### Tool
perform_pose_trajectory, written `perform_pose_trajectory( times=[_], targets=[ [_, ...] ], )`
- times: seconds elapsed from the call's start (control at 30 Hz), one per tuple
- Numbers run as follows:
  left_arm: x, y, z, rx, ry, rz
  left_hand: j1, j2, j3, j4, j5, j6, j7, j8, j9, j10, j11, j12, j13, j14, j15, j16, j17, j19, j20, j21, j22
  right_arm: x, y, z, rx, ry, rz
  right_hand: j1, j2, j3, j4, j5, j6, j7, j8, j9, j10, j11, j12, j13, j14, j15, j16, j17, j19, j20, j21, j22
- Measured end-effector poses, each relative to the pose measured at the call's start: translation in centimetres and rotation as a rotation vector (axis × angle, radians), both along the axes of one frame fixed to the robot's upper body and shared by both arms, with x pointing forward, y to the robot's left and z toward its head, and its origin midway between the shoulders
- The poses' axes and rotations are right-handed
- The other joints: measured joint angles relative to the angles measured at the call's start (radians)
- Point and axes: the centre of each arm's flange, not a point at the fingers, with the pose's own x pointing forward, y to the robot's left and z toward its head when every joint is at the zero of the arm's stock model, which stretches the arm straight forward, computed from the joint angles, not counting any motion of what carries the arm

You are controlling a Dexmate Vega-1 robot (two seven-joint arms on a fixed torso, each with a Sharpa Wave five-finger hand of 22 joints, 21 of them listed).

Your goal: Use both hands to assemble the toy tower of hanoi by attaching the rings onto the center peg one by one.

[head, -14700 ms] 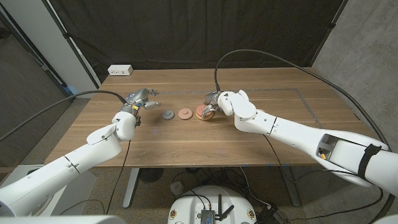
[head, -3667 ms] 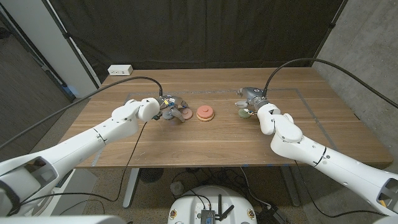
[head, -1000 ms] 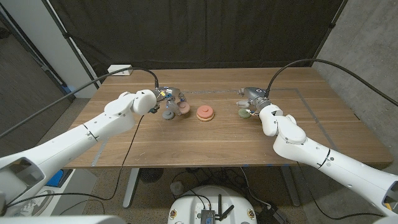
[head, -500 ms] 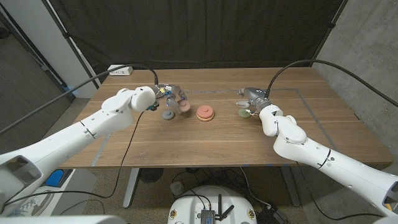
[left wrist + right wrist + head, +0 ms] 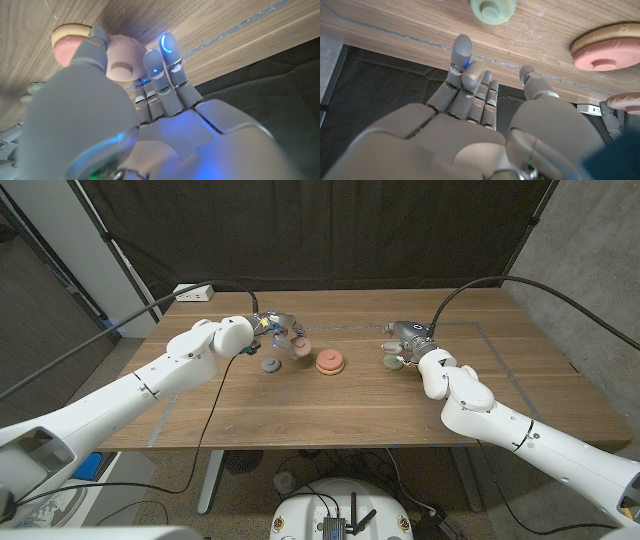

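**Left hand holds pink ring off the counter; right hand idle by green ring**

Power strip (image 5: 194, 293) sits at the far-left corner of the counter (image 5: 330, 415), well away from the work.

Left hand (image 5: 281, 333) is up over the left-centre of the counter, pinching a pink ring (image 5: 299, 350) between thumb and fingers. In the left wrist view the same ring (image 5: 126, 63) sits between the thumb and fingers, with the stack beyond it.

Grey ring (image 5: 270, 365) lies flat on the counter just under and beside that hand, apart from it.

Stack (image 5: 330, 361) at centre: tan base with a salmon ring on top, just right of the held ring. Nothing stands between them. Peg itself too small to make out.

Green ring (image 5: 391, 362) lies flat right of centre, well apart from the stack. Right hand (image 5: 408, 340) sits just behind it, fingers apart and holding nothing; touching or not, can't tell. In the right wrist view the fingers reach toward the green ring (image 5: 493, 9) with a gap.

Near half of the counter is bare wood, as is the right end. A taped line (image 5: 497, 360) runs along the right side. Black curtain (image 5: 330, 230) backs the far edge.
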Motion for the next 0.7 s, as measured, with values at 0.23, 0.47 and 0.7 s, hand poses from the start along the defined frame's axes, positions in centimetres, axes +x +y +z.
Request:
perform_pose_trajectory(
  times=[0.23, 0.47, 0.7],
  targets=[
    [0.2, -0.6, 0.0, -0.002, 0.0, -0.025, 0.0, 0.0, 0.0, 0.0, 0.001, 0.004, -0.004, -0.004, 0.0, 0.001, -0.001, -0.003, 0.0, 0.0, 0.0, -0.006, 0.0, 0.0, 0.0, 0.0, 0.0, 0.0, -0.2, 0.0, 0.005, 0.002, -0.003, -0.004, 0.004, 0.0, 0.0, 0.0, 0.0, 0.0, 0.0, 0.0, 0.0, 0.0, -0.004, 0.0, 0.0, 0.0, 0.0, -0.003, 0.0, 0.0, 0.0, 0.0],
    [0.7, -1.3, 0.1, -0.005, 0.002, -0.054, 0.0, 0.0, 0.0, 0.0, 0.003, 0.004, -0.005, -0.004, 0.0, 0.001, -0.001, -0.006, 0.021, 0.0, 0.0, -0.008, 0.003, 0.0, 0.0, 0.0, 0.003, -0.1, -0.4, 0.1, 0.009, -0.001, -0.006, -0.004, 0.004, 0.0, 0.0, 0.0, 0.002, 0.002, 0.0, 0.0, 0.007, -0.007, -0.004, 0.0, 0.0, 0.0, 0.0, -0.003, 0.0, 0.0, 0.0, 0.0],
    [1.3, -2.3, 0.2, 0.002, 0.008, -0.083, 0.004, 0.002, 0.0, 0.0, 0.003, 0.004, -0.005, -0.008, 0.0, 0.001, -0.001, -0.009, 0.021, 0.0, 0.0, -0.01, 0.002, 0.0, 0.0, 0.0, 0.002, -0.2, -0.6, 0.2, 0.011, -0.002, -0.012, -0.004, 0.004, 0.003, -0.003, 0.0, 0.002, 0.002, 0.0, 0.0, 0.007, -0.007, -0.004, 0.0, 0.0, 0.0, 0.0, -0.003, 0.0, 0.0, 0.0, 0.0]
  ],
)
